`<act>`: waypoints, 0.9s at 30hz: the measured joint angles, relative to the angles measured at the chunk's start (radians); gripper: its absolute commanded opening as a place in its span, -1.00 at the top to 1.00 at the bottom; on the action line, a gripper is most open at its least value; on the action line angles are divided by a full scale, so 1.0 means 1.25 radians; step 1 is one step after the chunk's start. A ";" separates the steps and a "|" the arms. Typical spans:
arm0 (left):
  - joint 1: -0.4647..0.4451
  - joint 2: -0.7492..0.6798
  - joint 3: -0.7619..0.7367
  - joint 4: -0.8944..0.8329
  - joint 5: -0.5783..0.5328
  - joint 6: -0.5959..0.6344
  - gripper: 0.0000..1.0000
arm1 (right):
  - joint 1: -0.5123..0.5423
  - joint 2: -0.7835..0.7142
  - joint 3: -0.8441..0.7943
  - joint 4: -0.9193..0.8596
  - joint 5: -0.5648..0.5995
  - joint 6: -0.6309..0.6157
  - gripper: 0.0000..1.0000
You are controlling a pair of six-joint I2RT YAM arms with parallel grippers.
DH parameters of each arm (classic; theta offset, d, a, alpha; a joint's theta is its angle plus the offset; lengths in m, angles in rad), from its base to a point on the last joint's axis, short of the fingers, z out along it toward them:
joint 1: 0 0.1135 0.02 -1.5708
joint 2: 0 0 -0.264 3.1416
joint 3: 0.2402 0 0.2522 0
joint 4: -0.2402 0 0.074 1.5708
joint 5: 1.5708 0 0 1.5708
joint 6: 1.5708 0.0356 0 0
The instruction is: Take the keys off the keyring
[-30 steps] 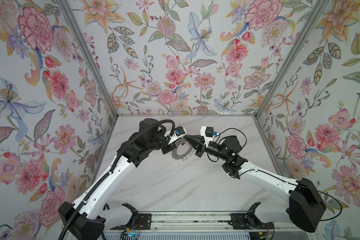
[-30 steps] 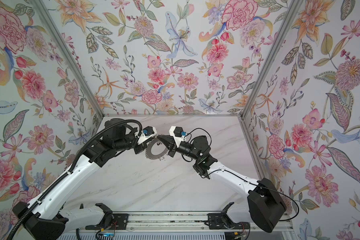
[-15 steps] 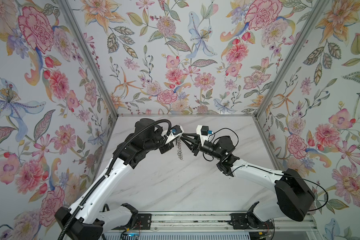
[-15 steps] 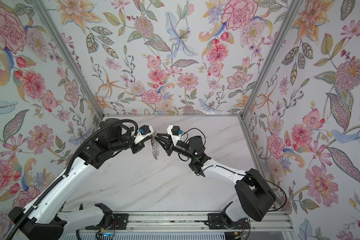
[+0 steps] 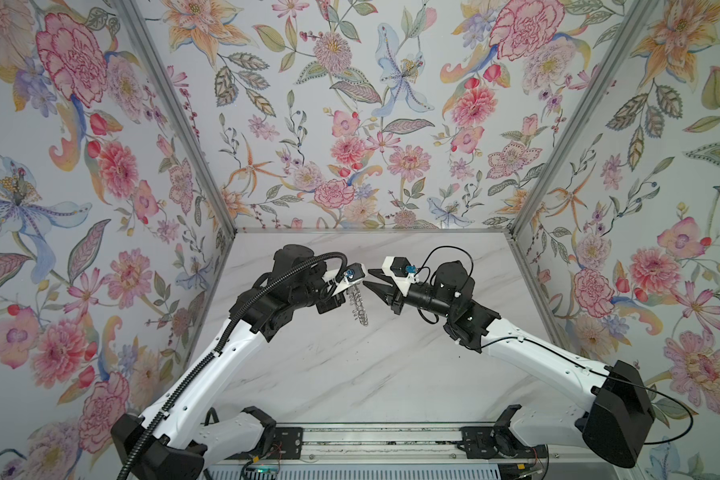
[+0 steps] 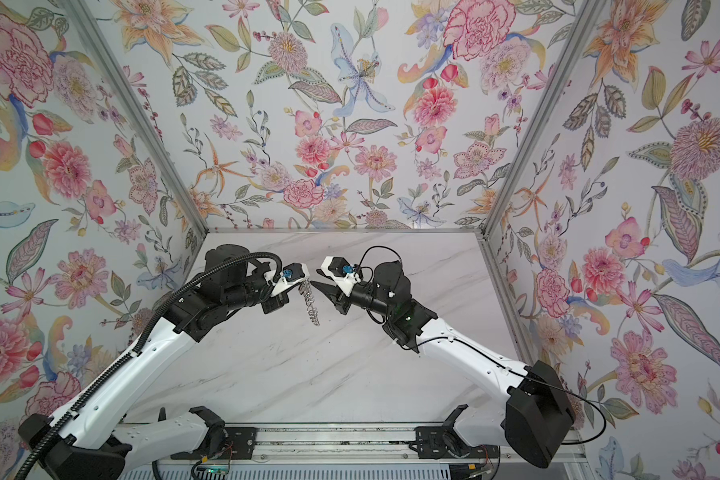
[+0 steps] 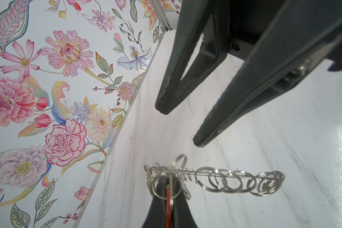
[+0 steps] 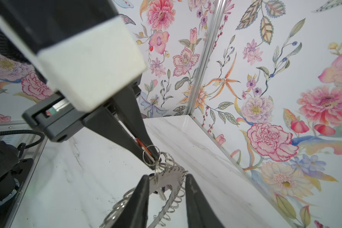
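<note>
**Asker:** From above, where do your hands stand?

**Me:** In both top views my left hand (image 5: 352, 286) (image 6: 301, 284) is pinched shut over the marble surface (image 5: 350, 374). The keyring (image 5: 360, 306) (image 6: 312, 306) hangs edge-on beneath its tips. My right hand (image 5: 367, 277) (image 6: 316, 279) points at the ring from the other side, just beside it, with its tips a little apart.

**Asker:** What does your left wrist camera show?

**Me:** My left hand (image 7: 167, 184) is clamped on the orange-red fob (image 7: 168, 199), which shows as a red sliver between the fingers. A small wire ring loops round the tips. The keyring (image 7: 235, 178) runs away from them edge-on, its wire loops in a row. Beyond it my right hand (image 7: 180, 126) holds nothing, and there is a plain gap between its two fingers.

**Asker:** And your right wrist camera?

**Me:** My right hand (image 8: 166, 177) is parted, with one finger on either side of the keyring (image 8: 173, 173). One finger overlaps the ring in view, so I cannot tell whether it touches. My left hand (image 8: 153, 158) is closed on the fob (image 8: 141, 144), and the keyring hangs from there by its small loops.
</note>
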 measured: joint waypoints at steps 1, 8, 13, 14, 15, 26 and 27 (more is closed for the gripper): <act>0.000 -0.006 -0.009 0.007 0.000 0.009 1.00 | 0.001 0.000 0.006 -0.014 0.000 -0.010 0.35; 0.000 -0.058 -0.063 0.057 0.001 0.084 1.00 | 0.002 0.001 0.012 -0.070 -0.008 -0.052 0.36; 0.000 -0.072 -0.082 0.078 0.000 0.135 1.00 | 0.011 0.006 0.012 -0.070 -0.020 -0.055 0.37; 0.000 -0.073 -0.085 0.083 0.000 0.141 1.00 | 0.013 0.008 0.012 -0.070 -0.020 -0.055 0.37; -0.001 -0.074 -0.089 0.088 -0.002 0.149 1.00 | 0.016 0.011 0.012 -0.068 -0.020 -0.055 0.37; -0.011 -0.081 -0.103 0.110 -0.028 0.197 1.00 | 0.037 0.045 0.008 0.002 -0.022 -0.037 0.48; -0.011 -0.081 -0.103 0.111 -0.032 0.197 1.00 | 0.038 0.048 0.008 0.004 -0.023 -0.036 0.48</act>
